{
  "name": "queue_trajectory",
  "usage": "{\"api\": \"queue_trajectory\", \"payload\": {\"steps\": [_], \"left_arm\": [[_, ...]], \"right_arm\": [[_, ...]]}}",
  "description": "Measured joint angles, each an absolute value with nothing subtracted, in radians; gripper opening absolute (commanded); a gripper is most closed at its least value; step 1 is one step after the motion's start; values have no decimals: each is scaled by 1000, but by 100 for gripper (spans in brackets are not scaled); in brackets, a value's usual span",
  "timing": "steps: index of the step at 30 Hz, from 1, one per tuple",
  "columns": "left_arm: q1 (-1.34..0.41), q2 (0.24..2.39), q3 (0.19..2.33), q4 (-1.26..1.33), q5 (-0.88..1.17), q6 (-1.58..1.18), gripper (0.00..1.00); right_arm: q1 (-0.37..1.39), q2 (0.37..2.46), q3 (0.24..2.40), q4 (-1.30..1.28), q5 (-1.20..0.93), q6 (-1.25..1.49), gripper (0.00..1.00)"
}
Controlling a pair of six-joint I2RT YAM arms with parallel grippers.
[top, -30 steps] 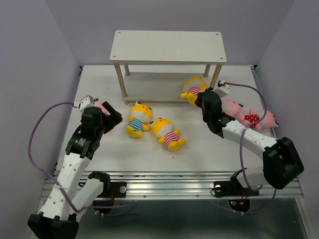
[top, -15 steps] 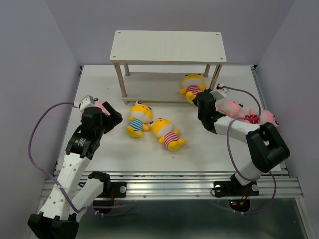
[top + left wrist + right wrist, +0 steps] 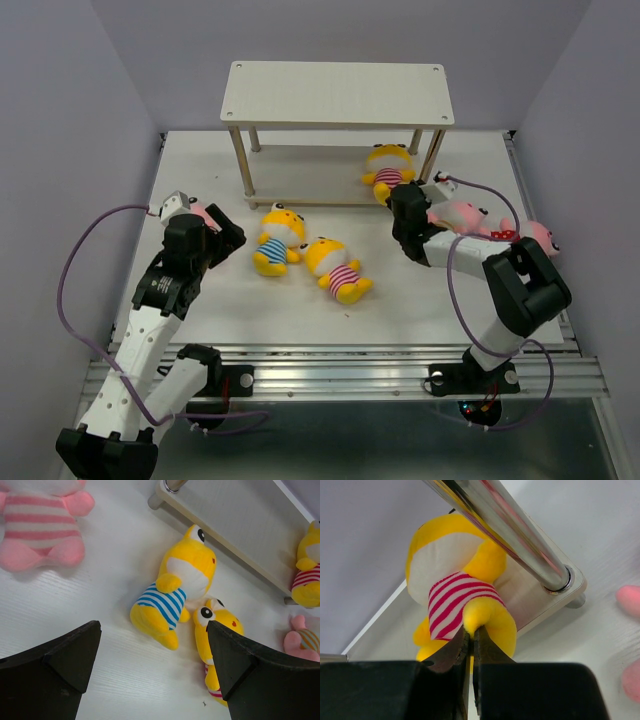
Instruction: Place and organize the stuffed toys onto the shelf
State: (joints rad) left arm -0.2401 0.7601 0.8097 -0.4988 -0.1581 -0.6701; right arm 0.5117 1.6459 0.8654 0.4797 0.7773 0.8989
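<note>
Black and wide open, the left end effector (image 3: 152, 627) hovers empty, while the right end effector (image 3: 471, 640), pinched shut on a limb of the yellow plush toy in red-and-white stripes (image 3: 451, 592) at the shelf's corner, should likely ease it past the thin leg (image 3: 515, 532), deeper onto the lower board of the cream-white two-tier shelf (image 3: 337, 93).

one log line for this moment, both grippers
left gripper open, empty | right gripper shut on yellow toy | yellow toy at shelf lower board
</note>
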Motion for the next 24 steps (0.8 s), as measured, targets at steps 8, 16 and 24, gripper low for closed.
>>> {"api": "queue_trajectory", "payload": {"steps": [8, 16, 24], "left_arm": [[-240, 763, 810, -498, -158, -670, 99], [-240, 757, 803, -498, -158, -670, 99], [-240, 750, 798, -500, -158, -670, 99]], "right_arm": [[512, 1676, 888, 481, 790, 910, 1], [512, 1689, 900, 482, 809, 916, 1], [512, 1695, 908, 482, 809, 916, 3]]}}
